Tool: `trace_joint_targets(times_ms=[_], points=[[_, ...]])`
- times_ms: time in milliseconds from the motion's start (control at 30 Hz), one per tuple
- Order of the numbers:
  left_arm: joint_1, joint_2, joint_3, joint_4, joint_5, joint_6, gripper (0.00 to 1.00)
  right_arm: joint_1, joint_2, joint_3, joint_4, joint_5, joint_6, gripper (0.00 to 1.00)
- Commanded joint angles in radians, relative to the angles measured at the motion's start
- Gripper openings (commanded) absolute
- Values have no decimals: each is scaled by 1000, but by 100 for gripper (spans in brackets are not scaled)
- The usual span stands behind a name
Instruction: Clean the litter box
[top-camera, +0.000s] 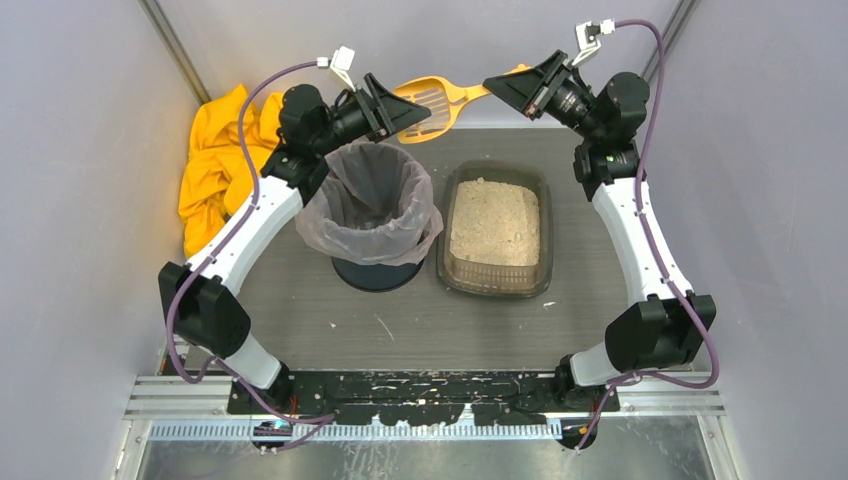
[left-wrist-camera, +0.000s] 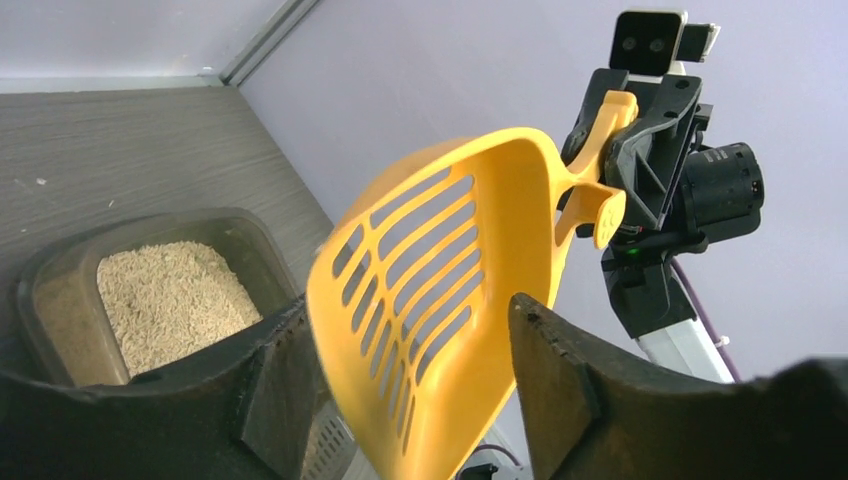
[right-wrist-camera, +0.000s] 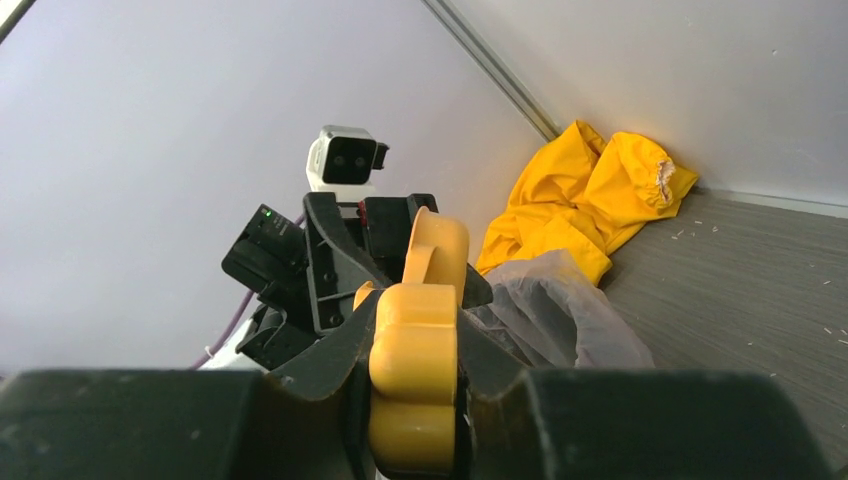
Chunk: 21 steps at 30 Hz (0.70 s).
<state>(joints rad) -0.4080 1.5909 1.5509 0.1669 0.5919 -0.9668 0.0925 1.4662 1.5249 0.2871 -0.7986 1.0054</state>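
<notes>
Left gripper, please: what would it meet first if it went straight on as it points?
The scoop: its slotted head sits between the left gripper's open fingers; beyond, probably the right gripper holding the handle.

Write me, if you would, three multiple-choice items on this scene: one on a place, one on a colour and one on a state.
1. On which side of the bin does the litter box sit?
A. its right
B. its left
C. behind it

2. What colour is the crumpled cloth in the far left corner?
A. blue
B. yellow
C. white

3. What do the fingers of the right gripper hold?
A. nothing
B. the bin's liner
C. the handle of the scoop

Answers: 1 A, the top view shows the tray to the right of the bin. 2 B, its folds are bright yellow. 3 C, the right wrist view shows the fingers closed on the handle.
</notes>
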Motion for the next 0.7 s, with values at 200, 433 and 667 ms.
trace_joint_targets(times_ms=[200, 433, 667], points=[[-12, 5, 25, 140, 67, -65, 0, 9, -54, -19, 47, -21, 4, 1], [-15, -5, 20, 125, 56, -69, 0, 11, -45, -6, 44, -28, 2, 24], [-16, 1, 21, 143, 63, -92, 0, 20, -40, -11, 49, -41, 0, 28]])
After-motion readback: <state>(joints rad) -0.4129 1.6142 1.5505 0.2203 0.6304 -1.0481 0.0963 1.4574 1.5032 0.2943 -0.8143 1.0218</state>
